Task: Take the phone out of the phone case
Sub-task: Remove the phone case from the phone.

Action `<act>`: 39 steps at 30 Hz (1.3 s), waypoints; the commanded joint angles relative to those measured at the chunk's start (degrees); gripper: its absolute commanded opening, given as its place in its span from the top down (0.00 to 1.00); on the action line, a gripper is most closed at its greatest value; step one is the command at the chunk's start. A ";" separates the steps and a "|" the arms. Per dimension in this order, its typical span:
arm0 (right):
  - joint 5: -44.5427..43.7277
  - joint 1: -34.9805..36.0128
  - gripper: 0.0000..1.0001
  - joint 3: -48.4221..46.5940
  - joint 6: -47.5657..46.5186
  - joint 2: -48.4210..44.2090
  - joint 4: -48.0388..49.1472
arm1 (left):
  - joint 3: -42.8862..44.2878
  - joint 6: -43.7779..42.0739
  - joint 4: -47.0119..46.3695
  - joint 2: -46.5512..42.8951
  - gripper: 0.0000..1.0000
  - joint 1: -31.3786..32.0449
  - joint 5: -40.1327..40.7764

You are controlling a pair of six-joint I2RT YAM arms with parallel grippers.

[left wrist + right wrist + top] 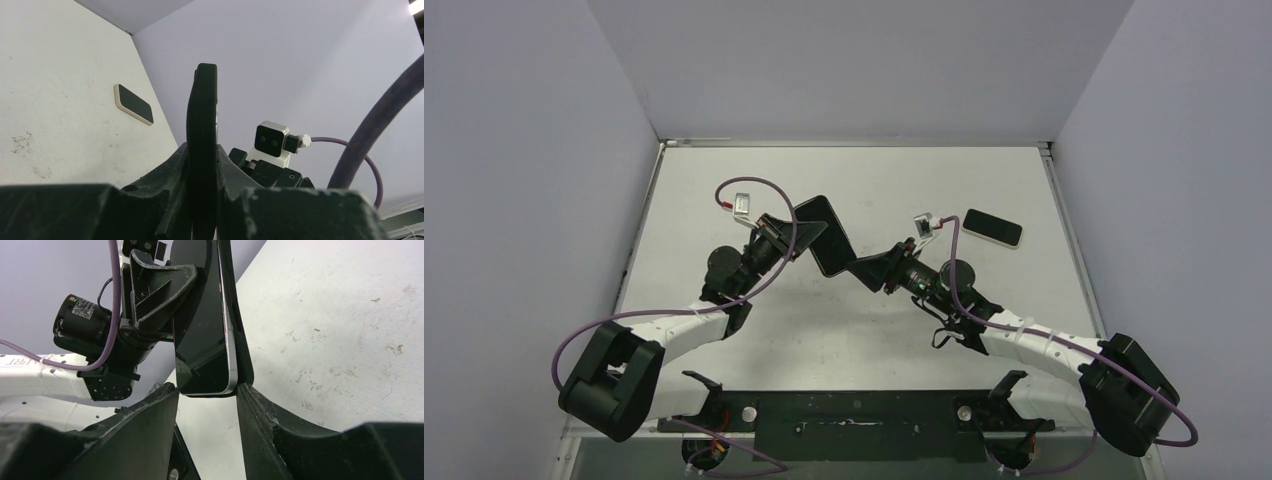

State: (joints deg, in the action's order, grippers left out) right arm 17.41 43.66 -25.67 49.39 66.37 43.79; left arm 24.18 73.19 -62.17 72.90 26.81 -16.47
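The phone [202, 335], dark-screened with a silver edge, sits in a black phone case [241, 347] and is held edge-up above the table. It also shows in the top view [829, 235]. My left gripper [796, 236] is shut on the cased phone at its upper part. In the left wrist view the case [202, 110] stands clamped between that gripper's [202, 157] fingers. My right gripper [207, 399] is open. Its fingers [150, 412] stand on either side of the phone's lower end, the right one almost touching the case. It also shows in the top view [865, 271].
A second phone [992, 228] with a pale rim lies flat on the white table at the back right, also seen in the left wrist view [133, 104]. Grey walls enclose the table on three sides. Purple cables loop over both arms.
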 commanded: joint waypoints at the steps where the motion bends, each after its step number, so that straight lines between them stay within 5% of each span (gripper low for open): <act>1: 7.76 1.43 0.55 -4.61 0.60 0.29 7.69 | 4.10 -0.13 -1.28 -1.54 1.00 6.08 -7.22; 31: 13.24 -4.47 0.67 -5.43 6.94 5.90 24.95 | 3.60 -2.18 -8.42 3.74 1.00 13.54 -6.81; 39: 15.40 -6.10 0.87 -5.90 10.11 8.38 28.73 | 2.92 -3.50 -11.59 4.63 1.00 14.07 -7.11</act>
State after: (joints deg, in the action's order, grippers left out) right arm 35.46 37.91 -26.15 58.06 73.95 60.88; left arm 27.07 69.30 -71.55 77.30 35.68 -12.14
